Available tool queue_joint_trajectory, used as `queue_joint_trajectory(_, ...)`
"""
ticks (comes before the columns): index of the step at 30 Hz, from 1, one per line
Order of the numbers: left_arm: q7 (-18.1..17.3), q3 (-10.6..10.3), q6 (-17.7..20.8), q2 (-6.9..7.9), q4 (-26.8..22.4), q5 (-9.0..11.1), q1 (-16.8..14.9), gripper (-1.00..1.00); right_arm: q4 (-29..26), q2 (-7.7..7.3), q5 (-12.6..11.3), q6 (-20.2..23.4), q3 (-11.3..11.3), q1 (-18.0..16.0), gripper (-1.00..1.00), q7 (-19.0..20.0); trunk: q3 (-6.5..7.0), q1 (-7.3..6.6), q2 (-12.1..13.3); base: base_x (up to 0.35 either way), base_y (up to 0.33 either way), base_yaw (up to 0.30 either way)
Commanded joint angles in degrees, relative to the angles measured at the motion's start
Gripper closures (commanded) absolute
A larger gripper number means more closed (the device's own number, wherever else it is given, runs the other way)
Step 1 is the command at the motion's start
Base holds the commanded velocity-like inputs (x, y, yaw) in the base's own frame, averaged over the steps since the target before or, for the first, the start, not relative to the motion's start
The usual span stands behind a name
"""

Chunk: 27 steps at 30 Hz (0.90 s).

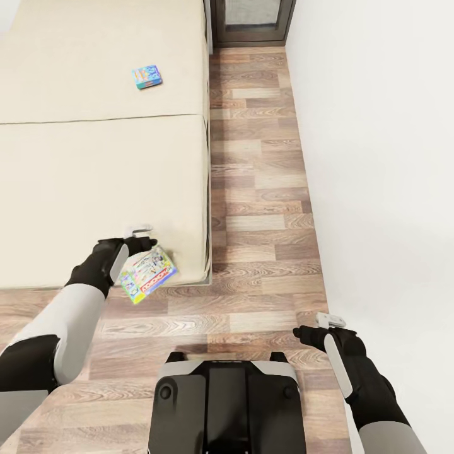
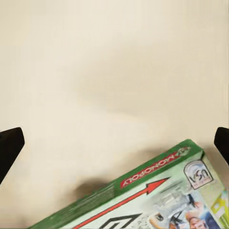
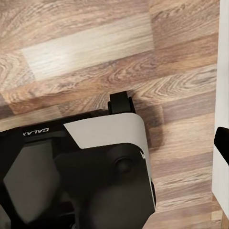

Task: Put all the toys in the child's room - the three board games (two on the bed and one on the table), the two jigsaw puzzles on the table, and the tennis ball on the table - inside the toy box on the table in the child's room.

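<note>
1. My left gripper (image 1: 142,231) hangs over the near corner of the bed (image 1: 94,183), jaws wide, nothing between them; in the left wrist view both fingertips (image 2: 10,148) sit far apart at the frame edges with bare mattress between
2. Monopoly box (image 1: 147,273) lies flat just below and beside the left gripper, near the mattress corner, skewed, one corner poking past the bed edge over the floor (image 1: 265,189). Not touching it yet
3. Handling guess: thin rigid cardboard, light, glossy print so probably slick. Flat on soft bedding, so pads will sink in a bit. Best bet is pinching across the short width at the overhanging corner or along a long edge, near the middle to stop it swinging
4. Readable: "MONOPOLY" in white on a red strip on the green side wall, plus a red arrow on the lid. Round badge at the corner reads "USA"
5. Second game, blue cartoon box (image 1: 147,76), sits far ahead of the left gripper, past the mattress seam
6. Right gripper (image 1: 328,325) hangs idle over floor beside the base (image 3: 95,167), which reads "GALAXEA"; can't tell its jaw gap
</note>
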Motion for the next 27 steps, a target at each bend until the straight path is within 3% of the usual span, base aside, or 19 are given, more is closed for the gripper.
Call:
queue_joint_trajectory(1,-0.2,0.4,1.3,0.49,-1.2,0.1,0.0,-1.00,-0.1,-0.02,-0.6,0.2,0.0,0.0,-1.00,-0.5,-0.06,0.04,-0.1,0.000,0.000,0.000)
queue_joint_trajectory(4,-0.5,2.2,6.0,2.59,-5.5,0.3,0.0,-1.00,-0.1,-0.05,-0.6,0.1,0.0,0.0,-1.00,-0.5,-0.06,0.04,-0.1,0.000,0.000,0.000)
queue_joint_trajectory(6,-0.7,5.1,9.1,3.97,-8.3,0.4,0.0,-1.00,-0.1,-0.07,-0.6,0.1,0.0,0.0,-1.00,-0.5,-0.06,0.04,-0.1,0.000,0.000,0.000)
queue_joint_trajectory(9,-1.0,11.7,13.3,5.95,-11.8,0.5,0.0,-1.00,-0.1,-0.02,-0.6,-0.1,-0.1,0.0,-1.00,-0.5,-0.06,0.04,-0.1,0.000,0.000,0.000)
queue_joint_trajectory(11,-1.5,14.8,16.5,7.31,-13.2,0.5,0.0,-1.00,-0.1,-0.06,-0.5,-0.2,-0.2,0.0,-1.00,-0.5,-0.06,0.04,-0.1,0.000,0.000,0.000)
queue_joint_trajectory(12,-5.1,17.6,21.6,10.56,-14.2,0.4,0.0,-1.00,-0.2,-0.34,-0.7,-0.6,-0.2,0.0,-1.00,-0.4,-0.06,0.04,-0.1,0.000,0.000,0.000)
queue_joint_trajectory(17,-16.8,18.5,25.9,17.18,-14.5,0.4,0.3,-1.00,-0.4,-0.62,-1.1,-0.7,-0.6,0.0,-1.00,-0.3,-0.06,0.04,-0.1,0.000,0.000,0.000)
queue_joint_trajectory(18,-22.3,18.5,27.1,19.54,-14.5,0.3,0.5,-1.00,-0.6,-0.67,-1.2,-0.6,-0.6,0.0,-1.00,0.1,-0.06,0.04,-0.1,0.000,0.000,0.000)
queue_joint_trajectory(20,-28.2,18.6,28.0,21.93,-14.5,0.1,0.8,-1.00,-1.0,-0.71,-1.4,-0.5,-0.7,-0.1,-1.00,1.4,-0.06,0.04,-0.1,0.000,0.000,0.000)
queue_joint_trajectory(22,-34.3,18.6,28.5,24.50,-14.3,0.0,1.6,-1.00,-1.8,-0.73,-1.7,-0.4,-0.7,-0.1,-1.00,3.7,-0.06,0.04,-0.1,0.000,0.000,0.000)
queue_joint_trajectory(23,-40.2,18.6,28.8,27.17,-14.2,0.0,3.0,-1.00,-2.9,-0.74,-1.9,-0.2,-0.8,-0.1,-1.00,6.7,-0.06,0.04,-0.1,0.000,0.000,0.000)
queue_joint_trajectory(27,-52.1,18.6,29.2,31.91,-14.0,-0.1,7.0,-1.00,-4.8,-0.87,-2.1,-0.2,-1.0,-0.1,-1.00,13.5,-0.06,0.04,-0.1,0.000,0.000,0.000)
